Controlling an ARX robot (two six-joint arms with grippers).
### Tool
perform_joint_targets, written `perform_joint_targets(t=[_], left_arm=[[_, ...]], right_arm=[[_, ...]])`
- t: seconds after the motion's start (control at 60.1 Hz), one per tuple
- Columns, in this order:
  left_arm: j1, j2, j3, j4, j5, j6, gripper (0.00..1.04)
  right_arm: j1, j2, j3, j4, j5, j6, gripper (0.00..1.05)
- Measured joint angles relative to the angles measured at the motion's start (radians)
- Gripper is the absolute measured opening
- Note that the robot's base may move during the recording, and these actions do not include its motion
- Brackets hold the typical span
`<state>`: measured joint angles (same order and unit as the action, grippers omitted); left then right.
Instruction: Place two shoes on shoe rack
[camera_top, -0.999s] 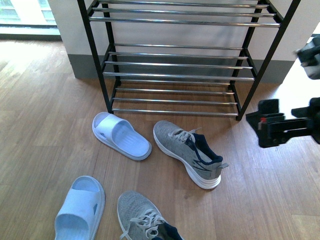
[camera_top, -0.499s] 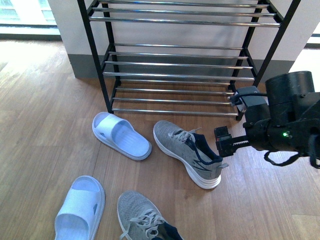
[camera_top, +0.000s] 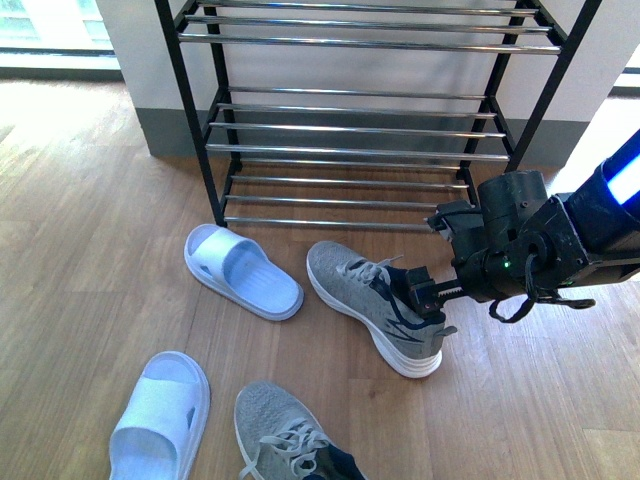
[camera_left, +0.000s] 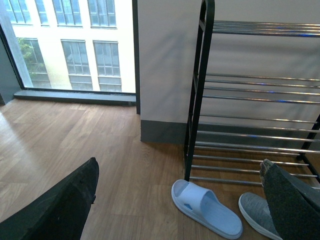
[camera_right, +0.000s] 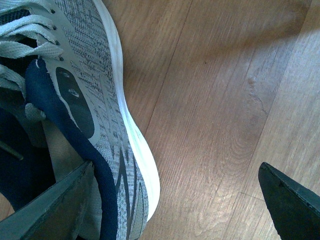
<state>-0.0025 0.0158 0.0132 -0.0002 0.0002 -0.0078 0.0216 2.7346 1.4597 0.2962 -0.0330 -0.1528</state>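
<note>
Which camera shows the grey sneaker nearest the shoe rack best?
The front view: the whole grey sneaker shows, toe to heel, with the right gripper at its heel. The right wrist view shows only a close-up of its side and laces; the left wrist view catches just its toe.

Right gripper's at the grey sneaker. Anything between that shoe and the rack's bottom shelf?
Nothing visible. Bare floor runs from the grey sneaker to the shoe rack's lowest rods. The blue slide lies to the sneaker's left, clear of that path.
</note>
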Motion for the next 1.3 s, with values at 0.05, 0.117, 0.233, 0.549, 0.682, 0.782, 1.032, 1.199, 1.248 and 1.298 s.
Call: perform_joint_targets(t=[0.05,0.117,0.233,0.549,0.682,0.782,1.032,1.199,1.248,1.298], left_arm=[[0.0,0.0,0.0,0.0,0.0,0.0,0.95],[0.0,0.0,0.0,0.0,0.0,0.0,0.95],[0.0,0.0,0.0,0.0,0.0,0.0,0.95],[0.0,0.0,0.0,0.0,0.0,0.0,0.95],[0.0,0.0,0.0,0.0,0.0,0.0,0.95],[0.0,0.0,0.0,0.0,0.0,0.0,0.95],[0.0,0.0,0.0,0.0,0.0,0.0,0.95],[0.0,0.0,0.0,0.0,0.0,0.0,0.95],[0.0,0.0,0.0,0.0,0.0,0.0,0.95],[0.0,0.0,0.0,0.0,0.0,0.0,0.95]], right_arm=[[-0.002,0.012,0.016,-0.01,-0.005,-0.009,0.95],[-0.003,0.029,0.036,-0.021,-0.007,-0.013,0.95],[-0.005,0.051,0.059,-0.035,-0.012,-0.025,0.95],[-0.018,0.011,-0.002,-0.023,-0.082,-0.031,0.95],[-0.018,0.014,0.011,-0.04,-0.073,-0.05,0.95],[-0.02,0.037,0.046,-0.046,-0.063,-0.05,0.95],[-0.023,0.111,0.143,-0.072,-0.051,-0.045,0.95],[-0.023,0.134,0.173,-0.09,-0.058,-0.043,0.95],[-0.022,0.134,0.174,-0.094,-0.066,-0.042,0.93],[-0.021,0.134,0.173,-0.098,-0.082,-0.043,0.84]])
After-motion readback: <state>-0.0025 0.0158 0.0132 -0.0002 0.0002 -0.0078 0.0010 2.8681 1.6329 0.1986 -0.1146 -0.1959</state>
